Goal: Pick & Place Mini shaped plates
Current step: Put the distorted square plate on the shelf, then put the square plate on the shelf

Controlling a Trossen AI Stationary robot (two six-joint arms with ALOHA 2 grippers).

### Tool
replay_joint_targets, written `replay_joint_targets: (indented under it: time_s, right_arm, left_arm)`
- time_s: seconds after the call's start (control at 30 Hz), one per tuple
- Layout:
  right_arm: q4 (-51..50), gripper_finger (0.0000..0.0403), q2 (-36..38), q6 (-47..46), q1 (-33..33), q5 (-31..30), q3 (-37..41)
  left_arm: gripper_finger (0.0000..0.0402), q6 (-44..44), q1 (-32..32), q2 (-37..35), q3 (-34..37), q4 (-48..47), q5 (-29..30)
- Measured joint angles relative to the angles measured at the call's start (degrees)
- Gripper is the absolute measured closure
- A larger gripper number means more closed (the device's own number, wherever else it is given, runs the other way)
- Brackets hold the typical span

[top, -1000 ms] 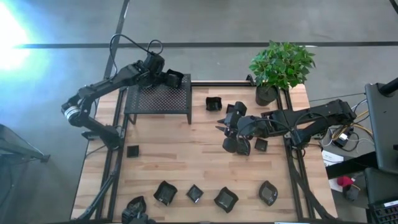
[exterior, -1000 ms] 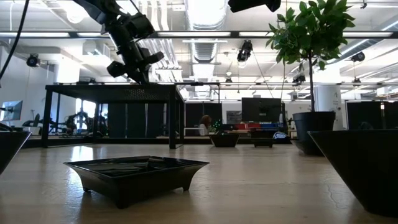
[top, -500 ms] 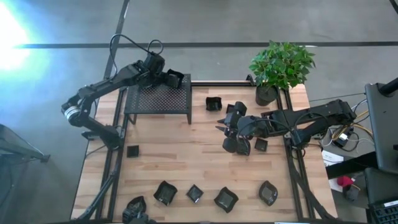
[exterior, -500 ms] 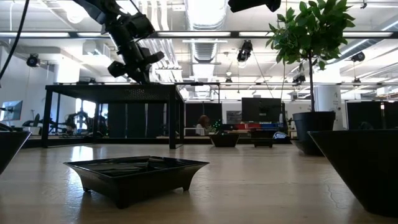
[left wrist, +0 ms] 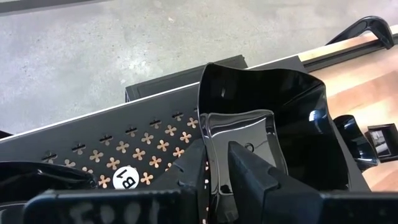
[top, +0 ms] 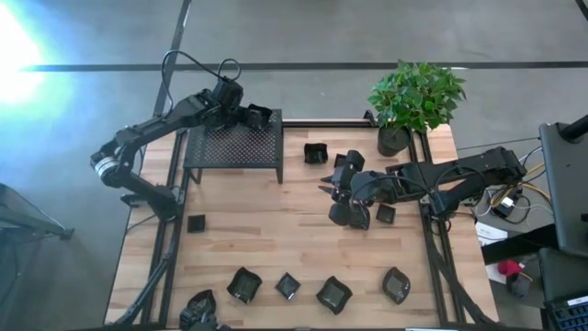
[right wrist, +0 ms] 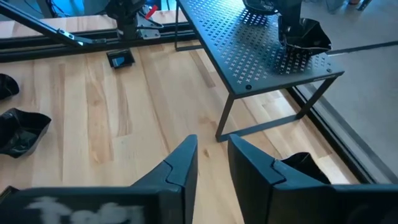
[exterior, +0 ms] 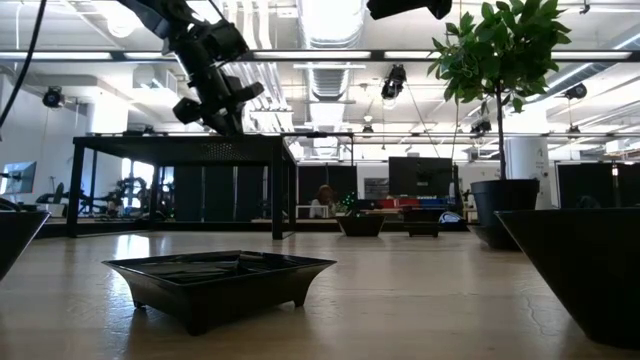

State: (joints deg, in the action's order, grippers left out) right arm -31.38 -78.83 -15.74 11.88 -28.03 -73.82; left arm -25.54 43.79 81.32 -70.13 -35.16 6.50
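Observation:
My left gripper is over the far right corner of the black perforated stand and is slightly open around the wall of a glossy black square mini plate, also seen in the right wrist view. My right gripper hovers above the table's middle right, its fingers a narrow gap apart with nothing between them. Mini plates lie around it. Several more rest on their bases along the near edge. My left gripper straddles the plate's side wall, one finger inside the dish and one outside. The fingers slant down from the table's left. The plate is upright, its hollow facing the wrist camera. Whether it touches the stand, I cannot tell.
A potted plant stands at the far right corner. A small square plate lies near the left edge. In the low view one plate sits close in front. Bare wood spreads across the table's middle.

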Motion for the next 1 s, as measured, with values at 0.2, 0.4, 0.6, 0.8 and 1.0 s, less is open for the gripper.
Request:
replay_joint_targets:
  time_s: [0.2, 0.4, 0.6, 0.8, 1.0]
  right_arm:
    - [-0.07, 0.0326, 0.0, -0.27, -0.02, 0.0, 0.0]
    - [-0.07, 0.0322, 0.0, -0.29, 0.0, 0.0, 0.0]
    - [-0.1, 0.032, 0.0, -0.05, -0.03, 0.0, 0.0]
    - [-0.15, 0.0329, 0.0, -0.07, -0.04, 0.0, 0.0]
    - [-0.14, 0.0332, 0.0, 0.75, -0.04, -0.02, 0.0]
  left_arm:
    - [0.034, 1.49, 0.04, -0.29, 0.0, -0.01, 0.0]
    - [0.034, 1.59, 0.09, -1.09, -0.3, -0.22, 0.0]
    - [0.034, 5.05, 0.09, -2.66, -0.88, 0.02, 0.0]
    - [0.034, 8.11, 0.09, -5.46, -0.92, 0.0, -0.02]
    - [0.034, 15.3, -0.11, -10.14, -0.92, -1.36, -0.73]
